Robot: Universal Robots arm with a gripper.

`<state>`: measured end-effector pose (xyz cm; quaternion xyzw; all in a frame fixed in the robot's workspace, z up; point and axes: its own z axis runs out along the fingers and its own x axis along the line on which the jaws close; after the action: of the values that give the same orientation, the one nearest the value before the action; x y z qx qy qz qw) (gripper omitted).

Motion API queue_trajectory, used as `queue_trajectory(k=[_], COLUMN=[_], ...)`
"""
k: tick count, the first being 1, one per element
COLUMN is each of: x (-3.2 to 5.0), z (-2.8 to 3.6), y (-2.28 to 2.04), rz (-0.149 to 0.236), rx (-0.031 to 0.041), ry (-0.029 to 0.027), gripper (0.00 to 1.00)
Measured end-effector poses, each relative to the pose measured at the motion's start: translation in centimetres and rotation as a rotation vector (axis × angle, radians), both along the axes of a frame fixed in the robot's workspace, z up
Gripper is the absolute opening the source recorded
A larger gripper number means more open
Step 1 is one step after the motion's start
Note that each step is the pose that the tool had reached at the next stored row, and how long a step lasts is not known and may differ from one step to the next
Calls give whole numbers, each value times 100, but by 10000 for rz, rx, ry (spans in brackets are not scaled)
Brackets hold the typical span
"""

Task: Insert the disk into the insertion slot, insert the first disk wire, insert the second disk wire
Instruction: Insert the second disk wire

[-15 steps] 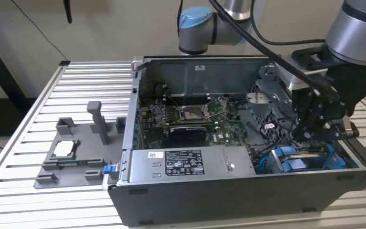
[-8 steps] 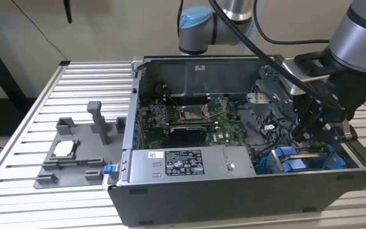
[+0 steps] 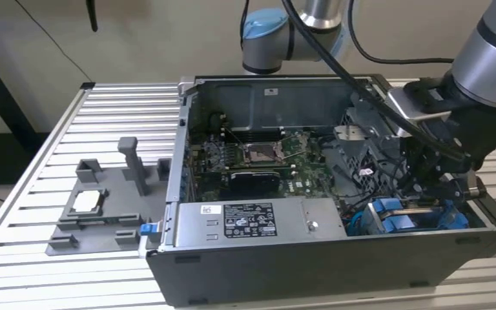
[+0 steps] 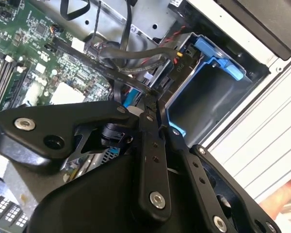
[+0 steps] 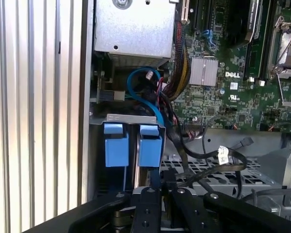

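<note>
My gripper reaches down into the front corner of the open computer case at the exterior view's right. The insertion slot is the small drive cage there, showing two blue plastic tabs. In the second wrist view a blue carrier frame sits in the cage around a dark grey face, which I take for the disk. My gripper is shut, and the end of a black flat disk wire lies between its tips, right beside the cage. A blue wire loops behind the cage.
The motherboard lies on the case floor and a grey labelled power supply box sits along the front wall. Loose black cables cross a perforated metal bracket beside the gripper. A grey fixture stands on the slatted table at the exterior view's left.
</note>
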<state>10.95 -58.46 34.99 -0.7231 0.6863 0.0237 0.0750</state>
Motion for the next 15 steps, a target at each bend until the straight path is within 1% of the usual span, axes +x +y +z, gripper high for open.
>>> queue_trajectory(k=[2,4,6,10,13,15], x=[5,10,20,53,62,73], z=[-13,-25,-27,-32,-38,-38], y=[-10,-20,-33,-57,-69,-80], rz=[-36,-73,-87,-91,-113,-121], rx=[74,133,156,226,287,302], ry=[0,0,7,50,61,77], gripper=[15,15,15,15,15,15])
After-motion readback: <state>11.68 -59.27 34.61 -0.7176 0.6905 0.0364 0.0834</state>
